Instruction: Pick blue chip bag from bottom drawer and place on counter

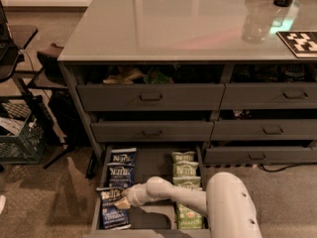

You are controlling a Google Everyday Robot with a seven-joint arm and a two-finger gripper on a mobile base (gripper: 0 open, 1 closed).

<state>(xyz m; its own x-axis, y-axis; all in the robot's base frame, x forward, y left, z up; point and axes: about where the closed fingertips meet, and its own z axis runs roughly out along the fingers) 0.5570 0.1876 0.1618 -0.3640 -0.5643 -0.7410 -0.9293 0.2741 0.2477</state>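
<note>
The bottom drawer (pixel 154 163) is pulled open at the lower middle. Along its left side lie three dark navy Kettle chip bags: one at the back (pixel 124 157), one in the middle (pixel 120 175) and one nearest me (pixel 113 213). Light green Kettle bags (pixel 185 170) lie along its right side. My white arm reaches left across the drawer, and the gripper (pixel 122 201) sits on the top edge of the nearest blue chip bag, touching it. The glossy light-grey counter (pixel 163 24) tops the cabinet.
Handled grey drawers (pixel 151 97) stand above, the top ones slightly open with items inside. A clear bottle (pixel 257 21) and a black-and-white marker tag (pixel 302 42) sit on the counter at right. A green crate (pixel 20 138) and dark chair legs stand at left on carpet.
</note>
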